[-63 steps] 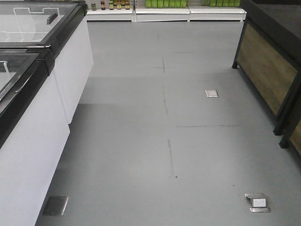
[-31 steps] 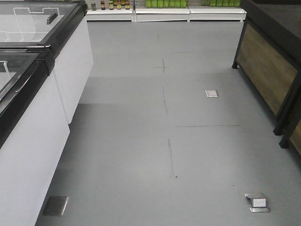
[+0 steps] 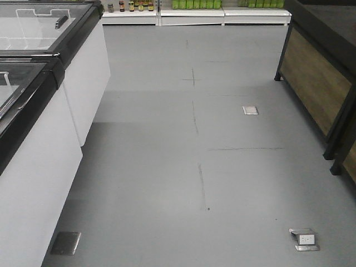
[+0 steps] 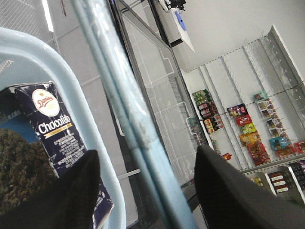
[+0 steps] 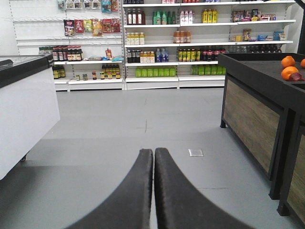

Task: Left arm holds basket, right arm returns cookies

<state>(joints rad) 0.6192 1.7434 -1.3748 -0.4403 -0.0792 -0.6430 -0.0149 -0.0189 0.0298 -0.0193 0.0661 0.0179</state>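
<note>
Closest to the left wrist camera, the left gripper (image 4: 146, 150) had its two dark fingers spread wide. The pale blue handles (image 4: 128, 109) of the basket (image 4: 28, 47) ran up between them. A gap showed on the left finger's side; whether the right finger touched the handles we could not tell. Just beside the left finger, the cookies (image 4: 52, 129) box stood tilted inside the basket rim, its white round logo uppermost. Beyond hung shelves of snack packets (image 4: 248, 129). The right gripper (image 5: 153, 151) had its fingers pressed together, holding nothing, above the grey floor (image 5: 119, 124). Farther off we saw a white freezer (image 5: 24, 119) at the view's left, a dark stand (image 5: 248, 119) bearing oranges (image 5: 288, 67) at its right, and bottle shelves (image 5: 190, 43) at the back.
</note>
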